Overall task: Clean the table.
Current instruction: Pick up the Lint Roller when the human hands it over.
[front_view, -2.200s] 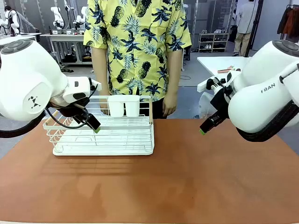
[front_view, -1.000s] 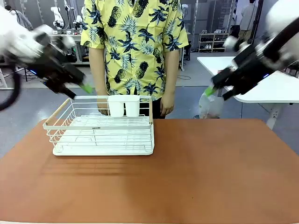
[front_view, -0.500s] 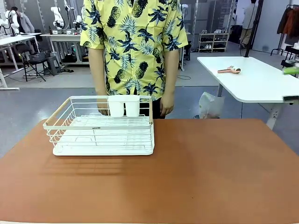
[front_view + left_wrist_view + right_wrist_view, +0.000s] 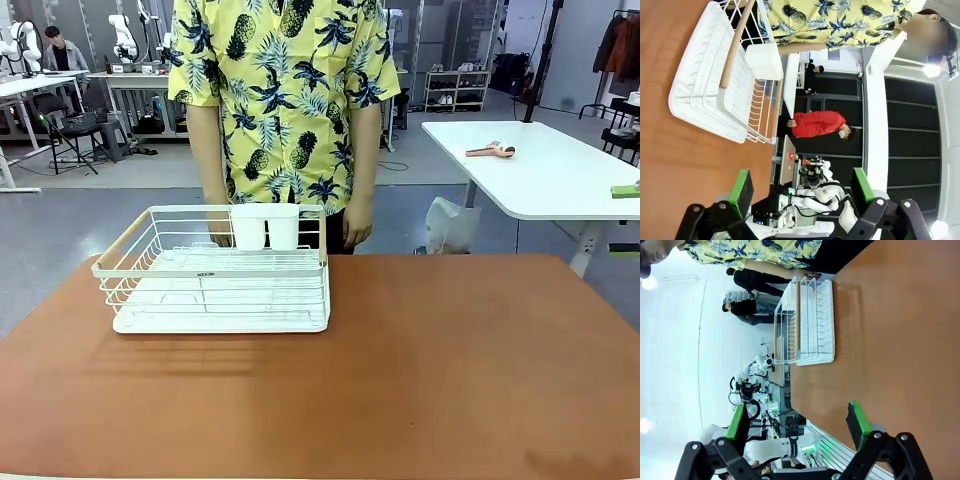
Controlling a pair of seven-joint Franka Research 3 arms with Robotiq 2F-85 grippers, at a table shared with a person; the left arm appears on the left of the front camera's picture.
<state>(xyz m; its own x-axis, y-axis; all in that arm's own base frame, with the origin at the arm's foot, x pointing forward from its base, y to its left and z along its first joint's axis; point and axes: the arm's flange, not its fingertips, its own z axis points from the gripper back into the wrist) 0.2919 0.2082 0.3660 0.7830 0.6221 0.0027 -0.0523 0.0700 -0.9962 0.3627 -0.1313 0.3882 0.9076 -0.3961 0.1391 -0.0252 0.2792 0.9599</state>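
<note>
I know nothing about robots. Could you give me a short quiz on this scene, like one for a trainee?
1. True or false: the white wire dish rack stands on the reddish-brown table.
2. How do the jaws of the left end effector stand? A: shut on the rack. B: open, with nothing between them. C: shut on a cloth.
3. Fill in the word: the person in the yellow printed shirt stands at the table's ___ side, behind the rack.

Key: 1 true; 2 B; 3 far.
</note>
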